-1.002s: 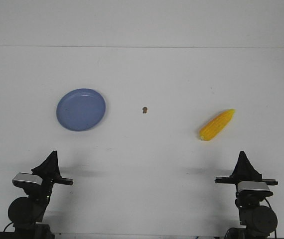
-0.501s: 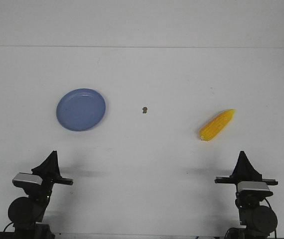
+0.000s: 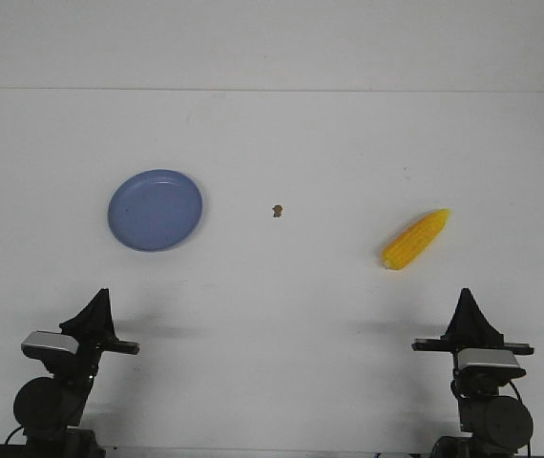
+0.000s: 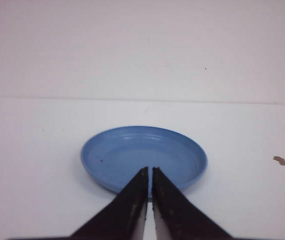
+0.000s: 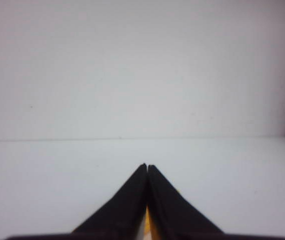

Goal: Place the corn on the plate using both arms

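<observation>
The corn [image 3: 415, 239] lies on the white table [image 3: 348, 143] on the right side, tilted, its narrow tip pointing away and to the right. The plate [image 3: 155, 210] sits well apart on the left, with a small brown speck [image 3: 277, 211] between them. No writing or label can be read on anything. Both arms rest at the near edge — the left gripper [image 3: 97, 303] and right gripper [image 3: 466, 303] each have their 2 fingers pressed together, holding nothing.
</observation>
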### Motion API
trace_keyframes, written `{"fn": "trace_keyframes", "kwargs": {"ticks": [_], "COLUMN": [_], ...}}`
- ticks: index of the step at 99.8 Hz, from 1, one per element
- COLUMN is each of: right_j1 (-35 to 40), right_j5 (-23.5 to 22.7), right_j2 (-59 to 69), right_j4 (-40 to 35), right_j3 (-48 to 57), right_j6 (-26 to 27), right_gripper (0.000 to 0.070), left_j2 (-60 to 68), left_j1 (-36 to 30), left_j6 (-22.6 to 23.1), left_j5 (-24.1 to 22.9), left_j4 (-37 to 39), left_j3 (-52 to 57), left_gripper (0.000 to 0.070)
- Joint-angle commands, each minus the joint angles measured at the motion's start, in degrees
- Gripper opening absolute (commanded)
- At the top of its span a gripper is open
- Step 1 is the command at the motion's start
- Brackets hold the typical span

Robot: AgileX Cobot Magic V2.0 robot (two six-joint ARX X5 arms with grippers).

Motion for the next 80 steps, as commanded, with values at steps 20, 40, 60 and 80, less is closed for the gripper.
{"fn": "trace_keyframes", "kwargs": {"ticks": [20, 40, 60, 80], "right_j1": [0.07, 0.07, 0.07, 0.07], "right_j5": [1.73, 2.97, 2.97, 2.93], "right_j2": [3.30, 14.25, 27.63, 37.59], "right_j4": [-14.16, -28.74, -42.47, -47.74], "right_j3": [14.73, 30.53, 44.78, 50.69], "right_j6": [2.64, 2.54, 2.36, 2.34], "right_gripper": [0.0000, 0.0000, 0.0000, 0.0000], "left_j2": [7.02, 20.92, 34.18, 43.80], "left_j1": [0.07, 0.07, 0.07, 0.07], "left_j6": [-6.93, -6.38, -4.07, -4.09], "left_j5": [-0.17, -0.17, -0.15, -0.13], "left_j4": [-10.45, -26.73, -42.21, -52.52], "left_j3": [17.18, 35.34, 50.66, 59.56], "left_gripper": [0.0012, 0.0012, 0.0012, 0.0012]}}
